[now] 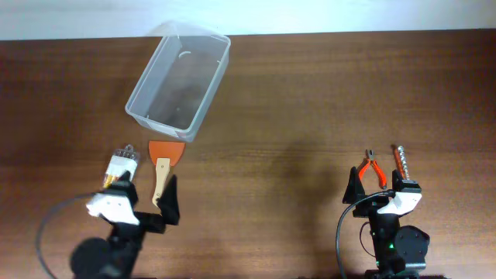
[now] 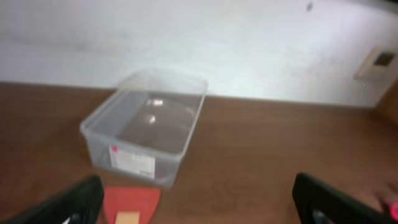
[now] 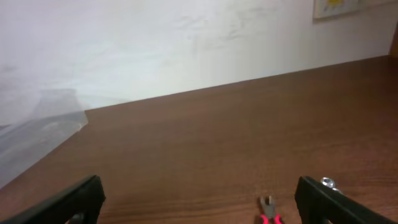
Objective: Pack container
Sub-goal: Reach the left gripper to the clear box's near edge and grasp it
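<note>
Here, furthest left of the container [image 1: 178,77] and nearer the robot than its near short wall, a small clear-wrapped bundle [image 1: 122,164] of yellowish pieces lies on the brown table [image 1: 294,101]. The left gripper [image 1: 139,198] hovers just short of that bundle, on the robot's side of the container. Its jaws are spread wide with nothing between them, and its wrist view shows both dark fingers [image 2: 68,205] apart at the bottom corners. A scraper [image 1: 163,159] with an orange blade and a pale wooden handle lies just beside the container's near short wall, blade toward it; whether they touch is not clear. The container itself is a clear plastic bin sitting at the far left part of the table, angled, upright and open-topped, with a white label [image 2: 132,163] on its near wall. Well to the right of the container, the right gripper [image 1: 380,194] hangs low, jaws fully parted and holding nothing. Just ahead of it lie orange-handled pliers [image 1: 374,170], and beside them, furthest right from the container, a slim tool [image 1: 401,161] with a reddish shaft and metal head
</note>
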You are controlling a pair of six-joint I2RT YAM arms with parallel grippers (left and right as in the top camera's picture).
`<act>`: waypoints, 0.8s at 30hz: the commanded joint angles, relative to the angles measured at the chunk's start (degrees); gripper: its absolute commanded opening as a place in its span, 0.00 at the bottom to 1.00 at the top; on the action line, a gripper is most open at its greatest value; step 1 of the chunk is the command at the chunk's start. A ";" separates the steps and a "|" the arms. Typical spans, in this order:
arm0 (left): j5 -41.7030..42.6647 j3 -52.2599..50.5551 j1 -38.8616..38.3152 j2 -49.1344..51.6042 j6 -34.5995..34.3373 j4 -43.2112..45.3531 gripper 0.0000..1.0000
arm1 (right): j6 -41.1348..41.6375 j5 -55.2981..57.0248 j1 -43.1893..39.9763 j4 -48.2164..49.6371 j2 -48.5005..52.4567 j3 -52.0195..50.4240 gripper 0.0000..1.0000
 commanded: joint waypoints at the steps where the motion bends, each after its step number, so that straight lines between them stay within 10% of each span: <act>1: -5.84 15.43 -0.31 15.76 -1.07 -8.96 0.99 | 0.46 0.50 -0.42 -0.37 -0.37 -0.26 0.99; 13: 8.33 72.83 -0.33 72.63 -0.44 -54.95 0.99 | 0.46 0.50 -0.42 -0.37 -0.37 -0.26 0.99; 24: 9.57 75.78 0.02 90.58 -9.55 -58.23 0.99 | 0.46 0.50 -0.42 -0.37 -0.37 -0.26 0.99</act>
